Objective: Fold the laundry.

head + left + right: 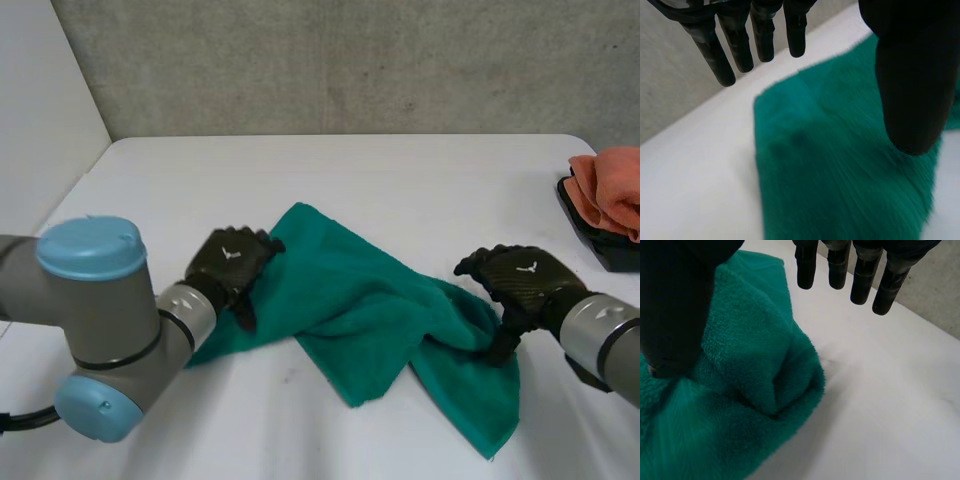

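Left arm (100, 330) foremost; we log left hand (228, 262) splayed wide at edge of green towel (370, 300), right hand (520, 275) wide, thumb on towel.

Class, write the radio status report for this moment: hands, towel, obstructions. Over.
Left hand open, over green towel's left edge. Right hand open, over right end. Towel bunched, unfolded. Orange cloth far right, apart.

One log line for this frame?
green terry towel: crumpled | left hand: open, at left edge | right hand: open, at right end
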You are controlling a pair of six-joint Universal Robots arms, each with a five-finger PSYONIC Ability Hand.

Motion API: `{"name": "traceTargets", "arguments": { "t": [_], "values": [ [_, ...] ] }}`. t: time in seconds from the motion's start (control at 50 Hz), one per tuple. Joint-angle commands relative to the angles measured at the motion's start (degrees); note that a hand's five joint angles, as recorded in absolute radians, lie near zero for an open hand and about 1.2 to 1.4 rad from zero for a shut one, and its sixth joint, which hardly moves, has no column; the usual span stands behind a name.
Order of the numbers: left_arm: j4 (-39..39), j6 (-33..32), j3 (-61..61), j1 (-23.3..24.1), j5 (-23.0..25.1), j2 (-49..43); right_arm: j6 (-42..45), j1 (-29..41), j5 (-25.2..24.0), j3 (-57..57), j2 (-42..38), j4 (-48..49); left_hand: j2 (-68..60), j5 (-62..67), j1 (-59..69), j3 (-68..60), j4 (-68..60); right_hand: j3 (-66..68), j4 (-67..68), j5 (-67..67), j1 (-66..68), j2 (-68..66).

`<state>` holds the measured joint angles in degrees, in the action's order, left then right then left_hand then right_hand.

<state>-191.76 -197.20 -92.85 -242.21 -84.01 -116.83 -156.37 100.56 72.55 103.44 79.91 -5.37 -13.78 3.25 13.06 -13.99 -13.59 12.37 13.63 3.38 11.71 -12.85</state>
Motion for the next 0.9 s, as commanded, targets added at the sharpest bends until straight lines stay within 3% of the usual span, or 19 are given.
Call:
{"name": "traceTargets", "arguments": {
  "t": [0.02, 0.08, 0.1, 0.14, 0.16, 0.2, 0.3, 0.42, 0.52, 0.6, 0.68, 0.74, 0.9],
  "values": [
    [-0.3, -0.6, 2.8, 2.3, -0.6, -7.2, -5.8, 2.0, 0.4, 1.0, -8.0, 7.9, -11.9, 12.4, 12.6, -11.7, -12.1, 2.2, 1.0, 1.2, 2.9, -1.7],
    [-0.3, -0.6, 4.4, 2.4, -0.8, -8.8, -6.1, 2.6, 0.5, 1.1, -9.2, 11.3, -20.3, 20.8, 21.0, -20.1, -20.5, 18.0, 16.8, 17.0, 18.7, -17.5],
    [-0.3, -0.6, 5.4, 2.4, -1.0, -9.5, -6.1, 2.7, 0.5, 1.1, -9.4, 12.1, -30.0, 30.5, 30.7, -29.8, -30.2, 21.1, 19.8, 20.1, 21.7, -20.6],
    [-0.3, -0.6, 6.2, 2.4, -1.2, -9.8, -5.9, 2.8, 0.5, 0.9, -10.1, 13.4, -43.8, 44.3, 44.5, -43.6, -44.0, 38.8, 37.6, 37.8, 39.5, -38.4],
    [-0.3, -0.6, 6.8, 2.4, -1.4, -9.8, -6.0, 2.9, 0.3, 0.8, -10.3, 13.6, -60.5, 61.1, 61.2, -60.3, -60.7, 48.6, 47.3, 47.6, 49.2, -48.1],
    [-0.3, -0.9, 7.2, 2.4, -1.4, -9.7, -5.8, 3.0, 0.6, 0.4, -10.3, 13.9, -66.2, 66.7, 66.9, -66.0, -66.4, 67.5, 66.3, 66.5, 68.2, -67.0],
    [-0.1, -1.6, 6.6, 3.2, -3.0, -6.6, -5.1, 2.6, 0.8, -1.0, -8.5, 14.2, -66.2, 66.7, 66.9, -66.0, -66.4, 67.6, 66.4, 66.6, 68.3, -67.1],
    [0.6, -1.3, 2.0, 4.6, -4.9, 9.1, -3.2, 2.1, -0.2, -4.6, 3.6, 10.2, -66.2, 66.7, 66.9, -66.0, -66.4, 67.6, 66.4, 66.6, 68.3, -67.1],
    [0.6, 0.1, -1.9, 4.8, -4.8, 23.3, -1.6, 0.6, -2.1, -10.2, 7.9, 3.4, -66.2, 66.7, 66.9, -66.0, -66.4, 67.6, 66.4, 66.6, 68.3, -67.1],
    [0.8, 3.9, -2.7, 4.8, -4.6, 28.6, -1.3, 0.6, -3.5, -15.5, 8.2, 0.1, -66.2, 66.7, 66.9, -66.0, -66.4, 67.6, 66.4, 66.6, 68.3, -67.1],
    [2.2, 7.6, -2.7, 4.6, -4.6, 28.9, -1.5, 0.6, -4.1, -21.3, 6.8, -1.5, -66.2, 66.7, 66.9, -66.0, -66.4, 67.6, 66.4, 66.6, 68.3, -67.1],
    [2.5, 8.6, -2.4, 4.4, -4.6, 28.1, -1.3, 1.2, -4.1, -26.2, 1.1, -1.7, -66.2, 66.7, 66.9, -66.0, -66.4, 67.6, 66.4, 66.6, 68.3, -67.1],
    [1.5, 8.5, 1.4, 1.2, -4.6, 13.4, -1.1, 2.6, -4.2, -42.2, -17.3, -3.9, -66.2, 66.7, 66.9, -66.0, -66.4, 67.6, 66.4, 66.6, 68.3, -67.1]
  ]
}}
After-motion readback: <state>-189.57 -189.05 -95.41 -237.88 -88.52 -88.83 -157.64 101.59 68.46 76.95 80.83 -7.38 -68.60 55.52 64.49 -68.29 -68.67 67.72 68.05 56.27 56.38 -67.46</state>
